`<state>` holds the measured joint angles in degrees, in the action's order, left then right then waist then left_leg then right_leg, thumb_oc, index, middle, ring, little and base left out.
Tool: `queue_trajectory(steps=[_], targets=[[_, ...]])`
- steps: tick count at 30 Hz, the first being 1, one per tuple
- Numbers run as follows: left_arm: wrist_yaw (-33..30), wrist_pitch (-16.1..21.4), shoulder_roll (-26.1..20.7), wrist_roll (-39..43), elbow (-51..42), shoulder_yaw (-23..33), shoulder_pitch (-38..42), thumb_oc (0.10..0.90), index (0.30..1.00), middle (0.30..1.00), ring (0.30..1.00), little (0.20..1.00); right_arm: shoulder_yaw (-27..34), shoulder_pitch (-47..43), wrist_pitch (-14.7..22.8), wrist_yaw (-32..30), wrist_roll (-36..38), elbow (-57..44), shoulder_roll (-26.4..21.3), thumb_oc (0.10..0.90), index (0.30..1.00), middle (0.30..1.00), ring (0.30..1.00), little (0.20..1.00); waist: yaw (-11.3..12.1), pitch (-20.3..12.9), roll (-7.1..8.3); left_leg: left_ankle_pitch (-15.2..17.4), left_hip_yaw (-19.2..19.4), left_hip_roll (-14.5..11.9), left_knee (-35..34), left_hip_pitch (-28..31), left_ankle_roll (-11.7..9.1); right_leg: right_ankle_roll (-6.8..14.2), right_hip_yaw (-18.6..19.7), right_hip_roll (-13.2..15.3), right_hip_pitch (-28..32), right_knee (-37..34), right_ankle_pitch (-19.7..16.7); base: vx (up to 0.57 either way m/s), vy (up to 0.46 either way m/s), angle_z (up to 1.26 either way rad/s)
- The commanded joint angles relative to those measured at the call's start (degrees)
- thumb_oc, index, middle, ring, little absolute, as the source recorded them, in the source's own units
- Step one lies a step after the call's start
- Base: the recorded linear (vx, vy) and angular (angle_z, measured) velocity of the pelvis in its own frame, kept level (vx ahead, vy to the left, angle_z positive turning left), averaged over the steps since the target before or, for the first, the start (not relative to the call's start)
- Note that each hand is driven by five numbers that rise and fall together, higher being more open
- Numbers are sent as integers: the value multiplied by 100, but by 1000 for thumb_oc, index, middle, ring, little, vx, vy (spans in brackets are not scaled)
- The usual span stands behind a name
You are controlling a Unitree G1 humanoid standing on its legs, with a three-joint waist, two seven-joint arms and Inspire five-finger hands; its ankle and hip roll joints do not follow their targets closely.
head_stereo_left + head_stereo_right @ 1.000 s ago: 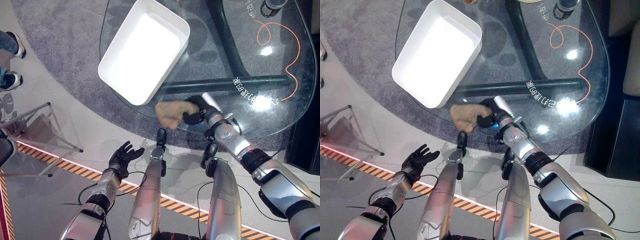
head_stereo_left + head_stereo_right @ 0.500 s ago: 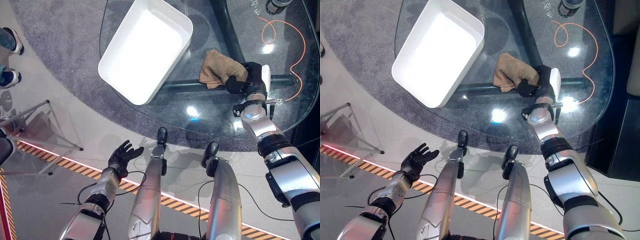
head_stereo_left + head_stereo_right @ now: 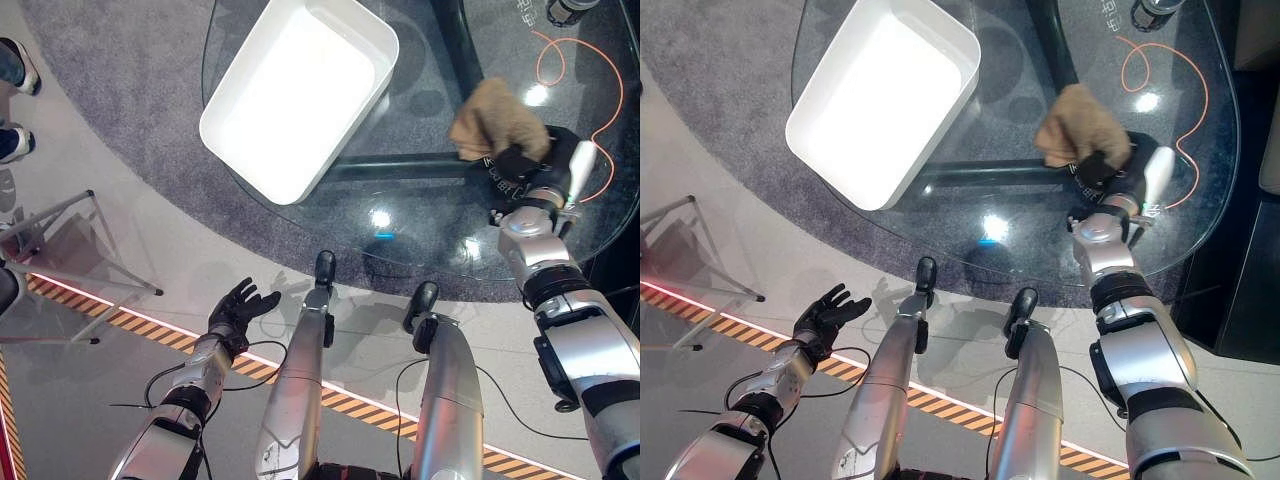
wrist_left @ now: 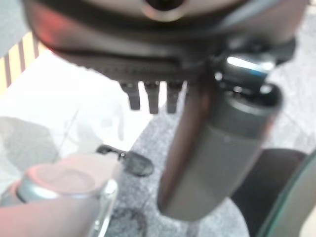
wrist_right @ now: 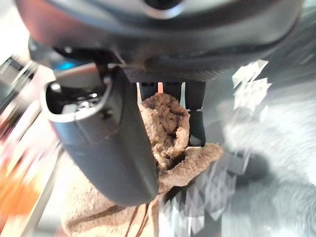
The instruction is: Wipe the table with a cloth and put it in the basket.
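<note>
- Wiping comes first, so I hold the fuzzy tan cloth (image 3: 497, 120) tight, with my right hand (image 3: 528, 172) curled round its edge.
- It lies on the round glass table (image 3: 420, 215), at 3 o'clock from the white oblong plastic basket (image 3: 372, 82).
- I should press it flat and slide slowly, away from the thin orange line printed on the glass.
- My left hand (image 3: 236, 310) hangs loose at 7 o'clock, holding nothing.
</note>
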<state>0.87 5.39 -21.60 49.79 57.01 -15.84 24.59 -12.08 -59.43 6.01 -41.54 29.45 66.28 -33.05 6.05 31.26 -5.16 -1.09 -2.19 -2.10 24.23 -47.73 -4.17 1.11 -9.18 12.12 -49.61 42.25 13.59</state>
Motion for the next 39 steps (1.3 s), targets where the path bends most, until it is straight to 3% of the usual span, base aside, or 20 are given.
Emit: queue_trajectory(steps=[1,2,13,23,27,31,32,37,39], targets=[[30,126,-284,84,88,216,-297,800,900,900,900,900,332,365,395,-708,590,294,-1215,100,300,300,300,200,-158,-146,-125,732,229,198,680,210,446,176,169,-401,94,-530,-668,-71,-16,-3],[24,141,-291,74,95,230,-261,800,900,900,900,900,450,391,483,-669,828,338,-1224,100,300,300,300,200,-166,-146,-108,572,257,188,630,100,466,130,115,-396,5,-612,-826,-4,-21,-3],[158,102,-405,105,330,289,-87,800,900,900,900,900,613,455,807,-468,1511,456,-1166,100,300,300,300,200,-211,-146,-75,550,265,183,562,126,443,143,126,-431,40,-719,-858,-7,-2,-1],[187,72,-437,135,395,270,-30,800,900,900,900,900,400,338,1000,-227,1074,181,-1056,100,300,300,300,200,-215,-146,-66,540,276,189,514,163,420,141,114,-429,87,-774,-855,0,0,0],[160,94,-416,127,328,265,-61,800,900,900,900,900,103,214,1078,65,446,-358,-974,100,300,300,300,200,-217,-146,-56,544,283,197,515,166,418,135,109,-426,88,-774,-846,0,0,0],[132,70,-410,119,277,285,-55,800,900,900,900,900,-322,98,845,500,-113,-935,-884,100,300,300,300,200,-226,-146,-41,521,293,210,488,172,412,118,106,-432,88,-801,-850,0,0,0],[115,66,-401,79,230,309,-84,800,900,900,900,900,-521,59,639,658,-348,-1244,-841,100,300,300,300,200,-225,-146,-34,509,293,211,472,178,404,113,104,-433,91,-795,-837,-7,13,-3],[100,69,-397,63,167,345,-130,800,900,900,900,900,-923,22,350,1043,-666,-1852,-800,100,300,300,300,200,-229,-146,-12,496,317,212,451,208,392,90,75,-423,124,-818,-819,13,1,0],[111,95,-372,49,156,330,-194,800,900,900,900,900,-1106,51,216,1293,-756,-2082,-767,100,300,300,300,200,-226,-146,-10,672,302,215,506,327,362,128,108,-428,233,-731,-623,63,4,2]])
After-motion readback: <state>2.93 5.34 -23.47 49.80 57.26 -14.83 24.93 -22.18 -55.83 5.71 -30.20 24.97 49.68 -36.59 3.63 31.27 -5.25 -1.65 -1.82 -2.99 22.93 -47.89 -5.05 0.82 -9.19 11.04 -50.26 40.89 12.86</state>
